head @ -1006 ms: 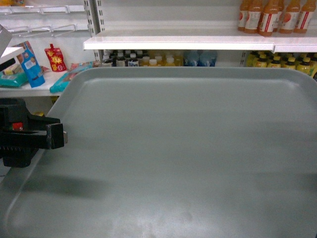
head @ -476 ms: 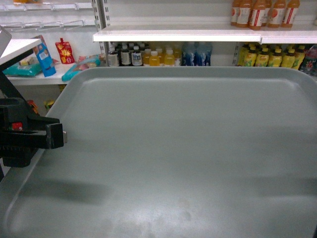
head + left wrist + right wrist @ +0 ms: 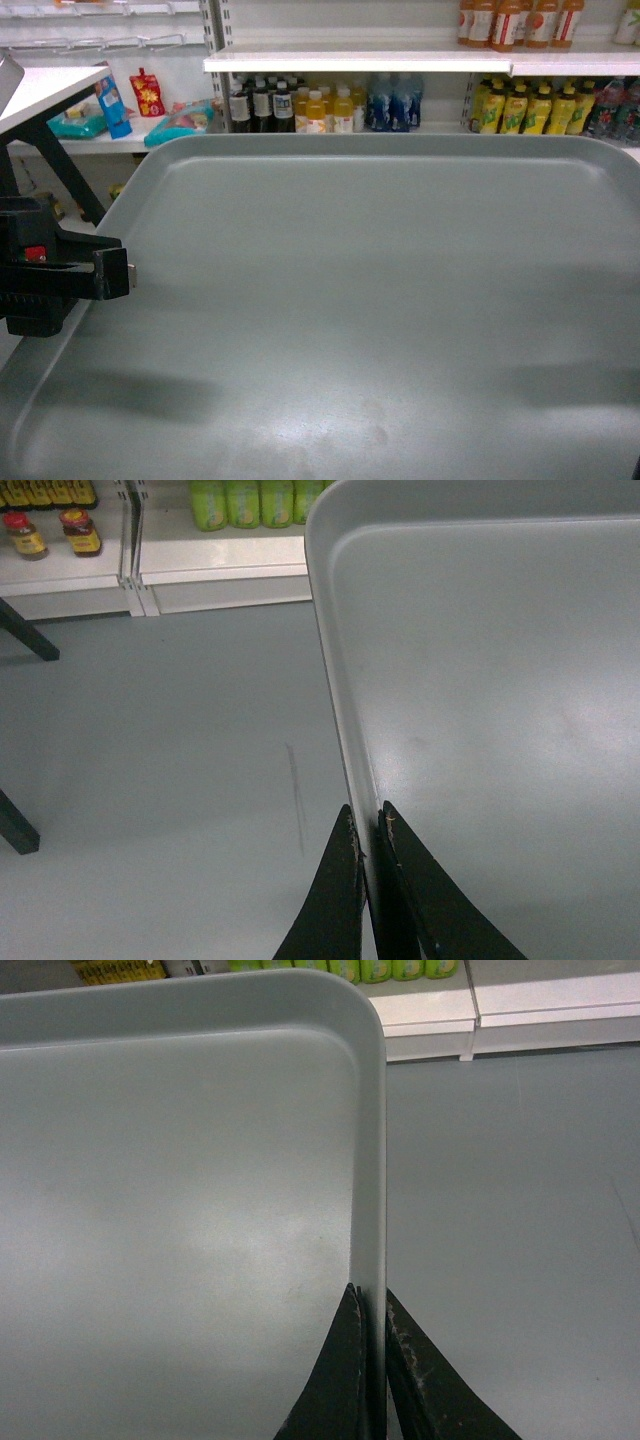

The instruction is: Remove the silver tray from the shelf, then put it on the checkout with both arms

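Observation:
The silver tray (image 3: 380,300) fills most of the head view, held level in the air above the grey floor. My left gripper (image 3: 115,272) is shut on its left rim; the left wrist view shows the gripper (image 3: 367,825) with one jaw on each side of the rim of the tray (image 3: 480,680). My right gripper (image 3: 370,1300) is likewise shut on the right rim of the tray (image 3: 180,1180). It is out of the head view. A corner of the checkout (image 3: 45,88), white top on black legs, shows at the upper left. The shelf (image 3: 350,62) is behind the tray.
Rows of bottles (image 3: 320,105) stand under the shelf board, and snack packets (image 3: 150,95) lie on a lower shelf to the left. Black checkout legs (image 3: 25,640) stand on the grey floor (image 3: 180,740) left of the tray. Low shelves (image 3: 480,1010) with green bottles lie ahead.
The shelves and bottles have drawn in toward the middle in the head view and the checkout corner has come further in at the left. The tray and left gripper keep their place in view.

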`<state>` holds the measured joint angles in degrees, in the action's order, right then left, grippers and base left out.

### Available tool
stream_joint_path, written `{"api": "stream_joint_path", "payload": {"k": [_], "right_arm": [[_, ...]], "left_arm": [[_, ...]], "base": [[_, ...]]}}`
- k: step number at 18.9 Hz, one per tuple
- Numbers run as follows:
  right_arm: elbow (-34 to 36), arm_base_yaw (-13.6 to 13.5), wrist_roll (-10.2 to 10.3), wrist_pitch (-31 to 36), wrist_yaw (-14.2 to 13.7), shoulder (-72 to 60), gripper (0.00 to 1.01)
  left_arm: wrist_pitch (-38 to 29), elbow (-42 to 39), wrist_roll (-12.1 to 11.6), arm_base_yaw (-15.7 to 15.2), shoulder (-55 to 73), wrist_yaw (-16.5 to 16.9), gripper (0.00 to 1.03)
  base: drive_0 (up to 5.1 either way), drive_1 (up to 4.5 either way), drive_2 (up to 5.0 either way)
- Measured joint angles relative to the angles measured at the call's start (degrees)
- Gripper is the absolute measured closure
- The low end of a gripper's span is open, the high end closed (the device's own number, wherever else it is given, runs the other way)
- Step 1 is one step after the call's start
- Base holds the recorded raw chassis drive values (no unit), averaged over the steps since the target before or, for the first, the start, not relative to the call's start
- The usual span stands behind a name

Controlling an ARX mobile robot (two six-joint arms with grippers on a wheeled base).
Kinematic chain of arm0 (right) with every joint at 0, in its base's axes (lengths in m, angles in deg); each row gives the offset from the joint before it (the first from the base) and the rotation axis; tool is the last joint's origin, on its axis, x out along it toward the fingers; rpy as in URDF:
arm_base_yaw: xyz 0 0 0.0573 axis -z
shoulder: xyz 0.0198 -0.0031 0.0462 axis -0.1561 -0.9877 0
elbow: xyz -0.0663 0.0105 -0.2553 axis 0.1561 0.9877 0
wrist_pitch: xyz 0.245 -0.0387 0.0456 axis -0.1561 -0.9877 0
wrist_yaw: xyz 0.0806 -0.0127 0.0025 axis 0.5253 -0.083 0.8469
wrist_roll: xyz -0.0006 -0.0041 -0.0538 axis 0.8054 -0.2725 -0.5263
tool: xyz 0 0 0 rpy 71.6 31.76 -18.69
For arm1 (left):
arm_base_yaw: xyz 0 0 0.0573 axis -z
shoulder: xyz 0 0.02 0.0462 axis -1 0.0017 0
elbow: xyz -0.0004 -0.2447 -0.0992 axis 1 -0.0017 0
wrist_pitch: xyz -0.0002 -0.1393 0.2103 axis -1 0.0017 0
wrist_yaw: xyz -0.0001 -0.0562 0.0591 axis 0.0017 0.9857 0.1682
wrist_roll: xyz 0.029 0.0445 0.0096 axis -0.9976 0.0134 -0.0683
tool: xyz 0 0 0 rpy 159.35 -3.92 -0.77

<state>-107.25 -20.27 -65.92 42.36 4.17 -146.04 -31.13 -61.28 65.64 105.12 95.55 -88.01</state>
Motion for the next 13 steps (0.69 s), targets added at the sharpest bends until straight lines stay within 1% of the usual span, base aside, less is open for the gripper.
{"api": "stream_joint_path", "payload": {"k": [13], "right_arm": [[0.1,0.0,0.0,0.3,0.0,0.0,0.98]], "left_arm": [[-0.1,-0.1,0.0,0.0,0.0,0.0,1.0]], "base": [[0.1,-4.03,4.2]]}}
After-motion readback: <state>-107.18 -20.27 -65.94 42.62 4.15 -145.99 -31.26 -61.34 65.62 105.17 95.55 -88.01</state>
